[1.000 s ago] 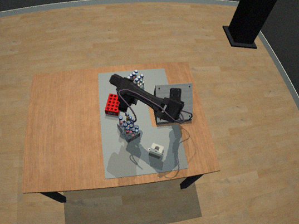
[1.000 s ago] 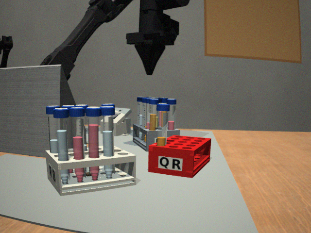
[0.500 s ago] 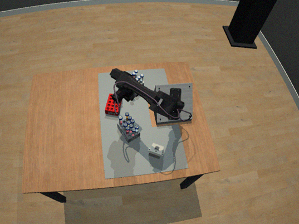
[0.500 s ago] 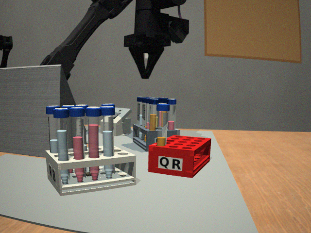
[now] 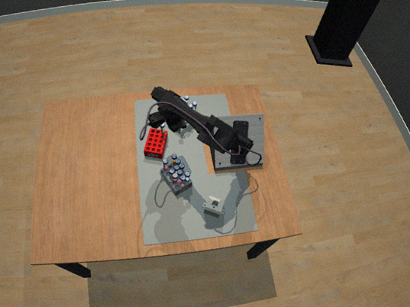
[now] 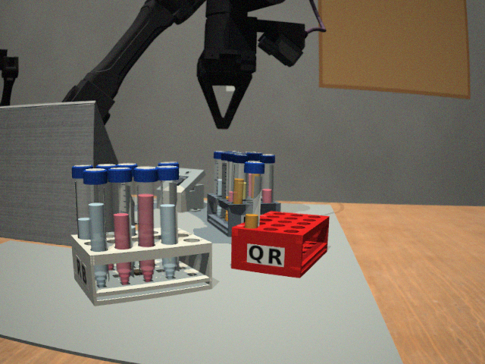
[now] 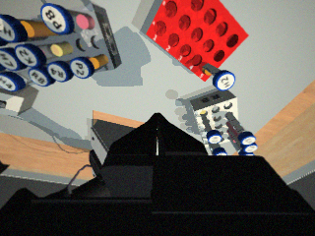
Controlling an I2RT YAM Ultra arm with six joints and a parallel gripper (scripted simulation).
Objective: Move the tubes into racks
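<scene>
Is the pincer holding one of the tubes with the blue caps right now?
No, the pincer is shut with its tips together above the racks, and no tube is between them.

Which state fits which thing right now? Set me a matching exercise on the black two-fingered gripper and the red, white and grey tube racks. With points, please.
1. Black gripper (image 5: 183, 126) (image 6: 223, 126) (image 7: 157, 117)
2. Red rack (image 5: 153, 155) (image 6: 239, 252) (image 7: 190, 12)
3. White rack (image 6: 152, 252) (image 7: 210, 118)
4. Grey rack (image 5: 182, 189) (image 6: 236, 221) (image 7: 110, 49)

A. Marked RB
B. Between the red rack and the pale box (image 5: 213, 209) (image 6: 198, 196) (image 7: 20, 100)
C. Shut, empty
D. Holds one tube

1-C, 2-D, 3-A, 4-B
</scene>
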